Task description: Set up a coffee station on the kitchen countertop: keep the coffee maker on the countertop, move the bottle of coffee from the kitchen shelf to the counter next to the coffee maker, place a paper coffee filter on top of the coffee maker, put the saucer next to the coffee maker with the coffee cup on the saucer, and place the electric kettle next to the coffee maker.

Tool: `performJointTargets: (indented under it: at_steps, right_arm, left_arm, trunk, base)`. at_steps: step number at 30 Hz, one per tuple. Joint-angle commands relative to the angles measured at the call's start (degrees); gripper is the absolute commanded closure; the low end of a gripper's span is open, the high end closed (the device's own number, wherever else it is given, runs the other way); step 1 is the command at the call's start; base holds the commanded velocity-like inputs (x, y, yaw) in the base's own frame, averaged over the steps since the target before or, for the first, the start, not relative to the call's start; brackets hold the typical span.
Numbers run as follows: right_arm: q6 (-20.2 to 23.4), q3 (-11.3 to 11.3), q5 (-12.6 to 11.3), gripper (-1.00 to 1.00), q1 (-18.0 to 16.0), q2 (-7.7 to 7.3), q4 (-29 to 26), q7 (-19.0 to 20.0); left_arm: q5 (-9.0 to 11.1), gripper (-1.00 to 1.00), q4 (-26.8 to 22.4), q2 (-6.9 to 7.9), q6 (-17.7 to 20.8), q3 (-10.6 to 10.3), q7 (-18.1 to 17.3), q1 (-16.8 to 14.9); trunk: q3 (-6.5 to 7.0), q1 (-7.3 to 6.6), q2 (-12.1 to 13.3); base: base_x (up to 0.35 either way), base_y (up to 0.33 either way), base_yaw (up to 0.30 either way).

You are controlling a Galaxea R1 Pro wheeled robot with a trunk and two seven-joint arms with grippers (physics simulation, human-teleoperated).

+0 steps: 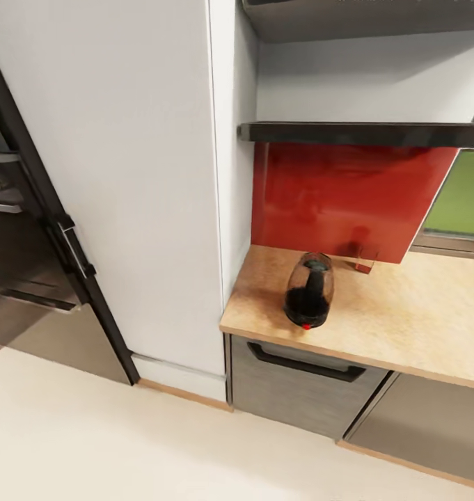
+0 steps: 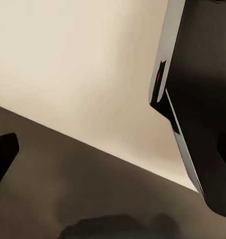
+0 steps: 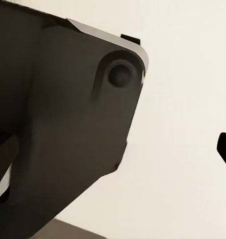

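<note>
Electric kettle (image 1: 309,291) upright near kitchen countertop (image 1: 404,313) front edge, contents unclear.

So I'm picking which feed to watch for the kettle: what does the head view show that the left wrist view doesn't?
Head view alone: the electric kettle standing upright near the front edge of the kitchen countertop, a red backsplash panel, a dark shelf above, and a tall white cabinet. Left wrist view alone: a close dark body part of the robot. Both share the pale floor.
</note>
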Motion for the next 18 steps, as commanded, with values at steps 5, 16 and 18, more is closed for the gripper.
performJointTargets:
  at_steps: [5,16,18]
  right_arm:
    - [-0.17,0.06,0.42,-1.00,-0.06,0.01,0.12,-0.19]
    - [-0.17,-3.65,0.35,-1.00,-0.06,0.01,-0.04,-0.19]
    - [-0.21,-6.48,0.40,-1.00,-0.06,0.01,-0.04,-0.19]
  left_arm:
    - [0.25,-1.00,-0.04,-0.06,-0.07,0.14,0.00,0.03]
    - [-0.01,-1.00,0.08,0.46,-0.17,0.07,-0.01,0.03]
    - [-0.13,-1.00,0.09,0.61,-0.15,-0.03,-0.09,0.03]
  trunk:
    - [-0.09,0.04,-0.10]
    - [-0.04,0.04,-0.10]
    - [0.02,0.04,-0.10]
  base:
    - [0.167,0.290,-0.260]
    - [0.195,0.211,-0.260]
    - [0.071,0.039,-0.260]
